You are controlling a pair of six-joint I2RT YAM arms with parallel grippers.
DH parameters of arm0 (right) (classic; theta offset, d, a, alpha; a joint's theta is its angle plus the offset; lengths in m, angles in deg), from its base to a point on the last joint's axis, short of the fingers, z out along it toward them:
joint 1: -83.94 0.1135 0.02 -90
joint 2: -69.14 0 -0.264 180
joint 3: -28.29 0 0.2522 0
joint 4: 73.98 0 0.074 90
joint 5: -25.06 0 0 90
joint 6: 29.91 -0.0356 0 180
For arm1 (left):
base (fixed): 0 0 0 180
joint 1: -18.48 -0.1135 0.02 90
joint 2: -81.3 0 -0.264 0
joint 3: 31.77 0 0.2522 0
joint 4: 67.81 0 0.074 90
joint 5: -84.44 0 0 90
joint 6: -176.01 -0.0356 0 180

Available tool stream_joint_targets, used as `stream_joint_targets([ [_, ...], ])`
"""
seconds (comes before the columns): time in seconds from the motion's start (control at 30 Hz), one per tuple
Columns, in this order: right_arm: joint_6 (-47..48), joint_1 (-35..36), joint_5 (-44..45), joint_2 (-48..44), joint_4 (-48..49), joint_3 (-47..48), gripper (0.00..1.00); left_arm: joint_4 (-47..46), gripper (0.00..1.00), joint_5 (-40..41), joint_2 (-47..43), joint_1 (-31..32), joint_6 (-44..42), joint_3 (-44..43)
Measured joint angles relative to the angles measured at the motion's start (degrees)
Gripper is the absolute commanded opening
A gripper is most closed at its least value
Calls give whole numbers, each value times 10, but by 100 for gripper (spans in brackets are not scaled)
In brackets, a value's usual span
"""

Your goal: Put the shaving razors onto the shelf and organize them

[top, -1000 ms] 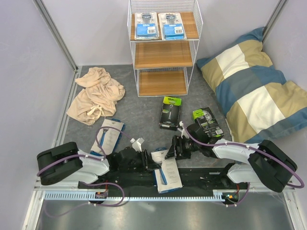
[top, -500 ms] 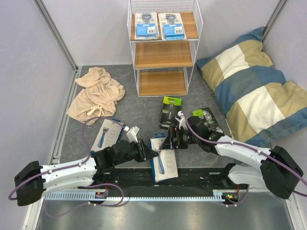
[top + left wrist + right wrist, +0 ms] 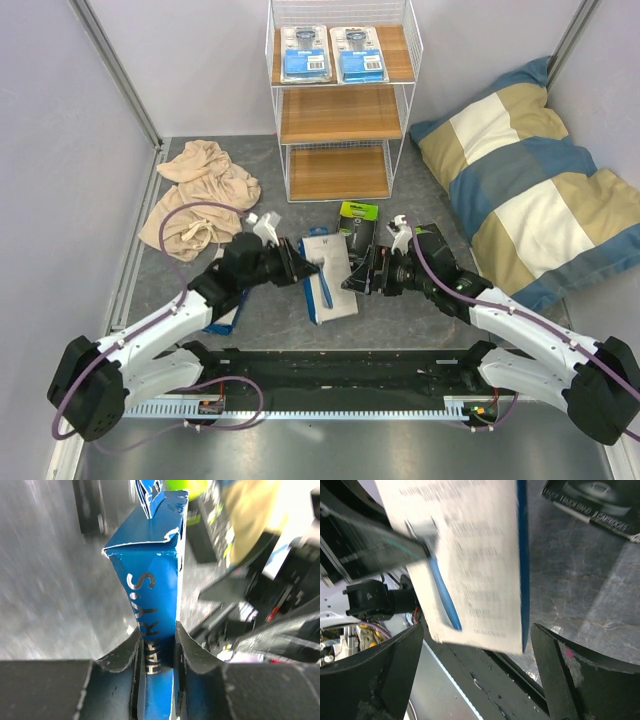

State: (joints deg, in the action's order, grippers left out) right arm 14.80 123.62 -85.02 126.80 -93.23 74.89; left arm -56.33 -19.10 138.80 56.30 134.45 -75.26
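My left gripper [image 3: 303, 266] is shut on the blue edge of a white razor pack [image 3: 328, 276] showing a blue razor, and holds it above the floor mid-scene. In the left wrist view the fingers [image 3: 125, 650] pinch the pack's blue "HARRY'S" spine [image 3: 150, 570]. My right gripper [image 3: 356, 283] is open beside the pack's right edge. Its jaws stand wide on either side of the pack [image 3: 470, 555] without touching. Two blister cards [image 3: 333, 53] lie on the shelf's [image 3: 340, 112] top board. Two black-and-green boxes [image 3: 357, 222] [image 3: 436, 248] lie on the floor. A second white pack [image 3: 218, 322] is mostly hidden under my left arm.
A beige cloth [image 3: 200, 195] lies on the floor left of the shelf. A striped pillow [image 3: 530, 190] leans at the right. The shelf's middle and bottom boards hold nothing. The metal rail runs along the near edge.
My left gripper has carried the white pack from the near edge up and toward the shelf. My right gripper followed it, staying open beside the pack.
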Motion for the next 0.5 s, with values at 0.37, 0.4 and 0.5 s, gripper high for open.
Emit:
stream_joint_targets([
  [0.37,1,-17,-9,0,-4,24,98,-58,2,-198,78,-184,-34,-91],
  [0.4,-1,-19,-9,0,-1,25,98,-69,2,-217,84,-203,-31,-92],
  [0.5,-10,-24,-11,0,18,26,98,-106,2,-263,97,-251,-15,-93],
])
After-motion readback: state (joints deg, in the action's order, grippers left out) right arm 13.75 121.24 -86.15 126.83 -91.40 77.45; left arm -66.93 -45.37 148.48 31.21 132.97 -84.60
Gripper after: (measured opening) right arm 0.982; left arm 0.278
